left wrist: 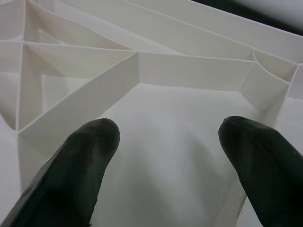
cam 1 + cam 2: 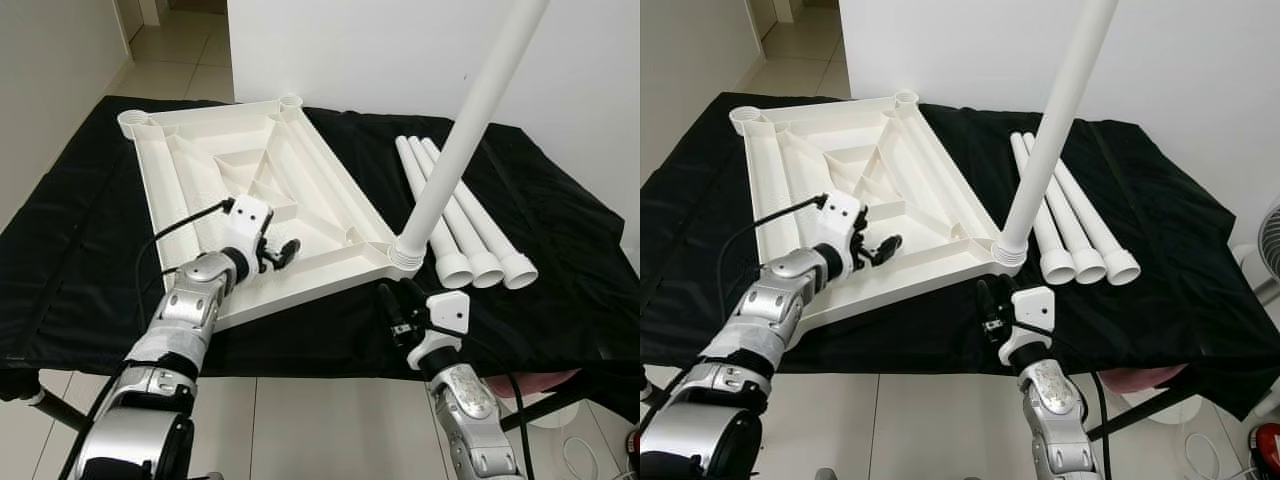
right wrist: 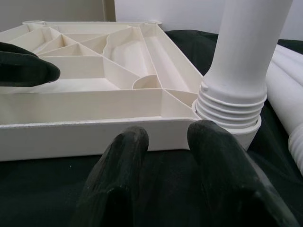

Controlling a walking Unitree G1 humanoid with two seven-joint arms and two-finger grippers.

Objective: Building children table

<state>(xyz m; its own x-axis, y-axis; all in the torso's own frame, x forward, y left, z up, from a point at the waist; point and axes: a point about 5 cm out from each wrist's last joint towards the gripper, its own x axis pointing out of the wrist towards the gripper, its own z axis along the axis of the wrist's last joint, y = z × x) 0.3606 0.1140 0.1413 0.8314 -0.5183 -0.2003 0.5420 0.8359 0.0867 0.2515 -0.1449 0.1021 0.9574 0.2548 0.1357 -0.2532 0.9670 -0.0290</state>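
Item: left tool [image 2: 283, 252] — fingers spread, holding nothing, poised over a ribbed bay of the upturned table top [image 2: 190, 165], near its front edge. Risk, as judged: if it presses on one thin rib the panel may slide on the black cloth [image 2: 70, 230], which looks loose enough to slip on the desk

Item: table top — white, underside up, lying flat on the cloth, corner sockets at the far left [image 2: 133, 120] and far right [image 2: 290, 101] unfilled; the front left corner is hidden behind the left arm

Item: fitted leg [image 2: 470, 120] — standing in the front right socket, leaning toward the right, its threads [image 3: 230, 108] visible above the socket rim. Risk, as judged: not fully seated or cross-threaded; a knock from either arm could lever it out or tip the panel

Item: right tool [image 2: 400, 310] — just before that corner, below the front edge, fingers [image 3: 118, 161] slightly apart, gripping nothing. Obstruction: the leaning leg stands between it and the spares

Item: three spare legs [image 2: 470, 225] — lying side by side on the cloth, right of the panel; likely to roll if nudged
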